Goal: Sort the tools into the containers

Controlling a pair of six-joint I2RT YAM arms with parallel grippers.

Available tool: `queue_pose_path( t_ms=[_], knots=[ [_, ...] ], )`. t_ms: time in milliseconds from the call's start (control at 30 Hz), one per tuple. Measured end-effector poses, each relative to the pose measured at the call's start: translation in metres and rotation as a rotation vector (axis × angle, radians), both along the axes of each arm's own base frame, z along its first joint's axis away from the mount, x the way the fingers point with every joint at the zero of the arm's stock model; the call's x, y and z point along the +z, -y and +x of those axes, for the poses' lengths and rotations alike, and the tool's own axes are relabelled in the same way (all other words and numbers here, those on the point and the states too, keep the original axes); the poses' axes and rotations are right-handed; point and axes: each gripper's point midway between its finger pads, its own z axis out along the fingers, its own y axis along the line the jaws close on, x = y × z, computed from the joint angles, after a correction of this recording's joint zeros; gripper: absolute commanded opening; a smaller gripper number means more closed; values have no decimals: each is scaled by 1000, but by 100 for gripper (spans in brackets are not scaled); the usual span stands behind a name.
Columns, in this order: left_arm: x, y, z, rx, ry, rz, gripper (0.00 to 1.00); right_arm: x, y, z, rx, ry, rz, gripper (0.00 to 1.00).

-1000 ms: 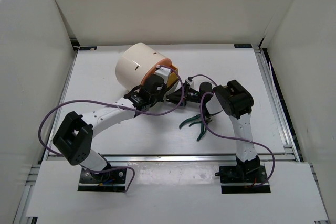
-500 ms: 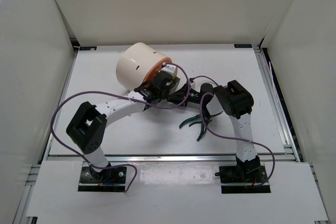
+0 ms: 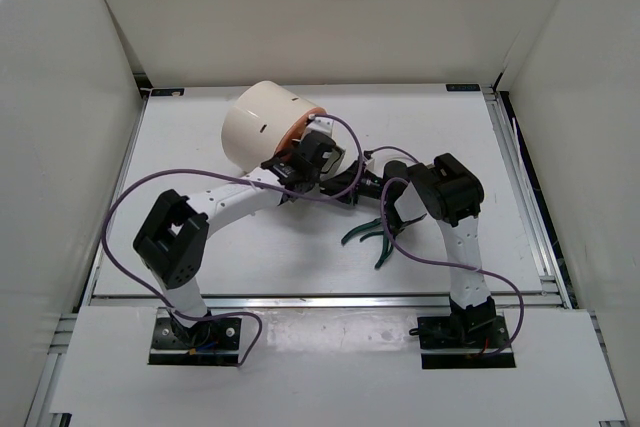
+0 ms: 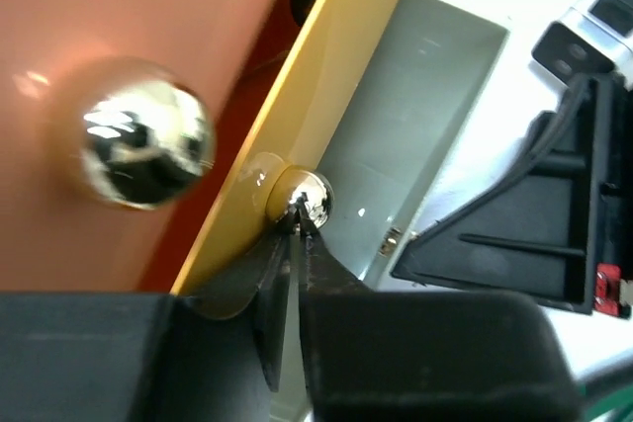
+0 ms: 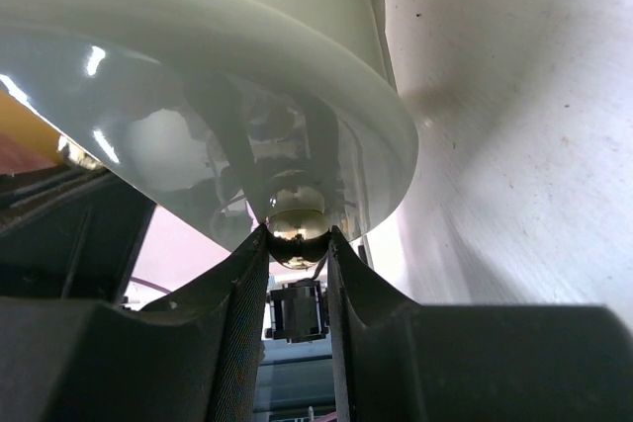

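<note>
Counter (image 3: 300,257): white, matte, lightly scuffed (grey specks show close up).
Walls (image 3: 330,7): plain white panels boxing in the back and both sides.
Rails (image 3: 531,207): silver metal strips along the counter's right and near edges.
Board (image 3: 330,357): white, across the front.

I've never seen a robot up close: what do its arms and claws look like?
The left arm and right arm are slim white tubes with chunky black joint blocks. A loose purple cable loops along each. The left claw and right claw each have two matte black fingers.
</note>
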Motion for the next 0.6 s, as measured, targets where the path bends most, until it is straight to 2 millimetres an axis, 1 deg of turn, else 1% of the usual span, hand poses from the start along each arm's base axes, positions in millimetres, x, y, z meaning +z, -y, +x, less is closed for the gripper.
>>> queue_pose_path(
  t_ms=[100, 233, 333, 600],
  knots=[
    [4, -5, 4, 31, 5, 21, 24, 0, 0, 0, 1, -4, 1, 0],
    [4, -11, 9, 64, -7, 25, 26, 0, 0, 0, 0, -8, 1, 0],
    [6, -11, 9, 68, -14, 24, 28, 0, 0, -1, 0, -10, 2, 0],
    [7, -11, 10, 65, -40, 25, 29, -1, 3, -4, -11, -18, 3, 0]
  ],
)
